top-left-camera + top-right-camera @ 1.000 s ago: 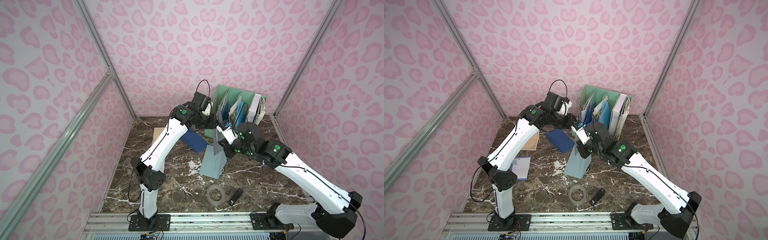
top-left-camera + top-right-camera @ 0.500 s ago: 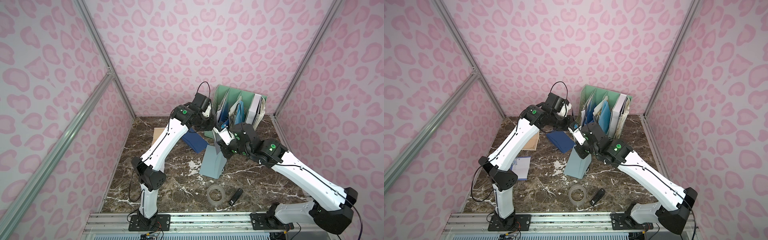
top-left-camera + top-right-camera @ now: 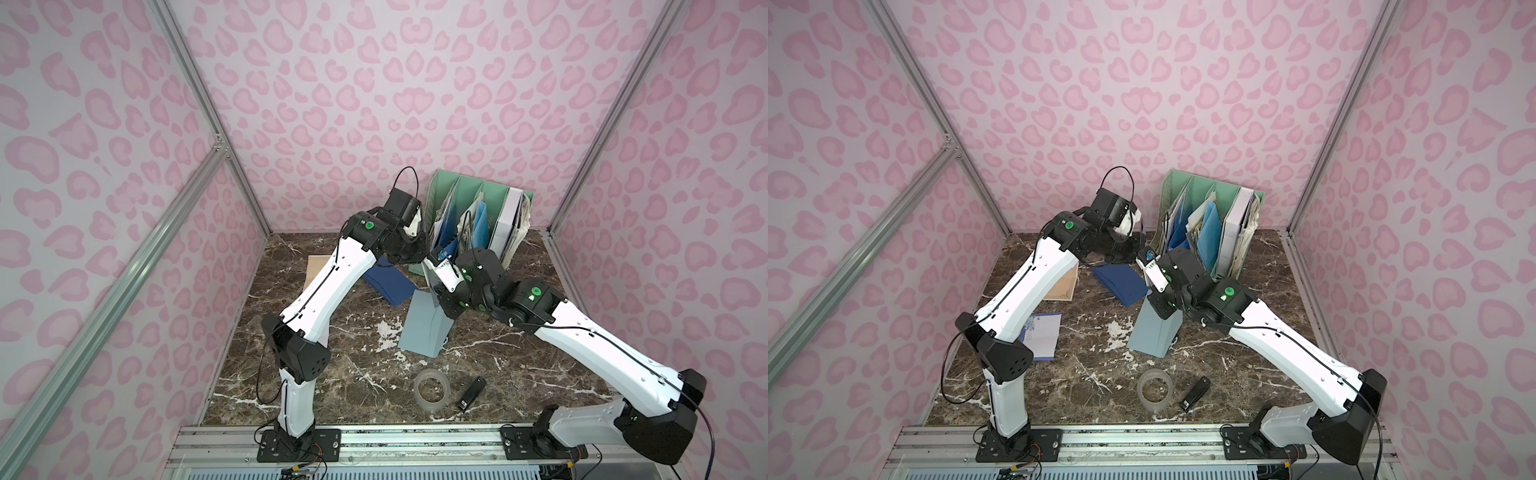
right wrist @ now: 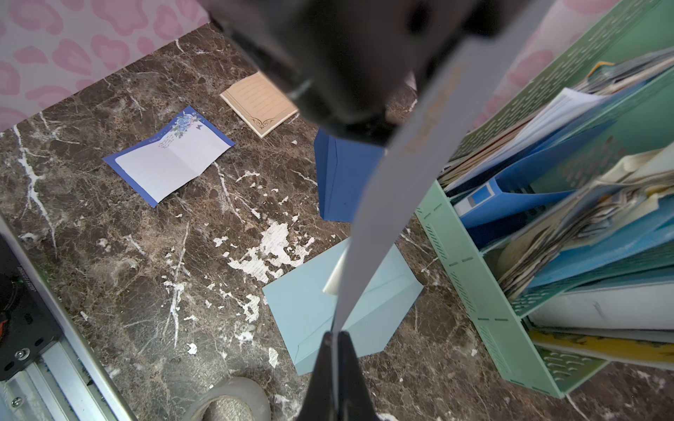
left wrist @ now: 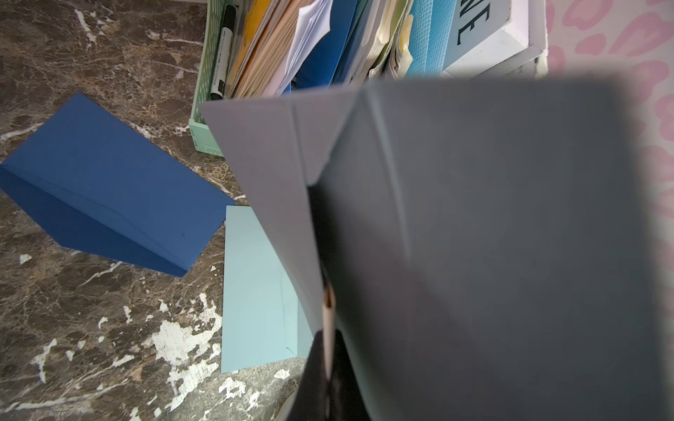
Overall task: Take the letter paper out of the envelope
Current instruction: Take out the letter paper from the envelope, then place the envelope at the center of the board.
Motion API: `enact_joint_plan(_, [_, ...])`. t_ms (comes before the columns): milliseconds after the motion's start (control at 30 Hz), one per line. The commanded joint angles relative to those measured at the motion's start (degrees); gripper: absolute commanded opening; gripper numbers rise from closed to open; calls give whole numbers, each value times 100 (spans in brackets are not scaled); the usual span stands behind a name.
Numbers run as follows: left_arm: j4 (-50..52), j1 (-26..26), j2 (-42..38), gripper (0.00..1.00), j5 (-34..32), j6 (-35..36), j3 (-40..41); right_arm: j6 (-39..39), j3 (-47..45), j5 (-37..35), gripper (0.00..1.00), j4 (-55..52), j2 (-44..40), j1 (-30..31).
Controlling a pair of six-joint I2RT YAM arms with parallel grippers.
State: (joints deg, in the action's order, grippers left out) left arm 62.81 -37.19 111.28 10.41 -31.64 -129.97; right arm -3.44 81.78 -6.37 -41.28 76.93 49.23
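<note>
Found left gripper (image 5: pixel 328 340) pinched fully closed on a thin cream edge of the paper (image 5: pixel 328 313), which pokes from the open mouth of the grey envelope (image 5: pixel 474 218). Saw right gripper (image 4: pixel 337 339) clamped tight on that envelope's edge, holding it aloft over a pale blue envelope (image 4: pixel 299 313) flat on the table (image 4: pixel 146 255), beside the green rack (image 4: pixel 467 277).

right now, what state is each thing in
grey envelope: lifted, flap open
letter paper: edge showing at envelope mouth, pinched
left end effector: shut on letter paper
right end effector: shut on grey envelope
light blue envelope: lying flat
floral letter: unfolded, flat
tape roll: lying flat
</note>
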Motion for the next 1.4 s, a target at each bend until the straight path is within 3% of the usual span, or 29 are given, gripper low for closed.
enact_joint_plan(0, [108, -13, -142, 1, 222, -100, 57, -130, -13, -352, 0, -157, 97, -45])
enact_joint_plan(333, [181, -11, -219, 0, 410, -422, 253, -370, -63, -691, 0, -217, 217, -96])
enact_joint_plan(600, [87, -16, -562, 0, 486, -695, 344, -740, -329, -105, 0, -360, 58, -696])
enact_joint_plan(800, [-631, 44, -1086, 0, 664, -966, 940, -1546, -1481, 717, 0, -199, -719, -1549])
enact_joint_plan(1200, [-2208, 565, -2361, 0, 915, -1326, 3214, -2821, -3942, 3054, 0, 272, -2304, -4329])
enact_joint_plan(1367, [-2246, 709, -2584, 0, 980, -1354, 3584, -2985, -4576, 3633, 0, 405, -2673, -4743])
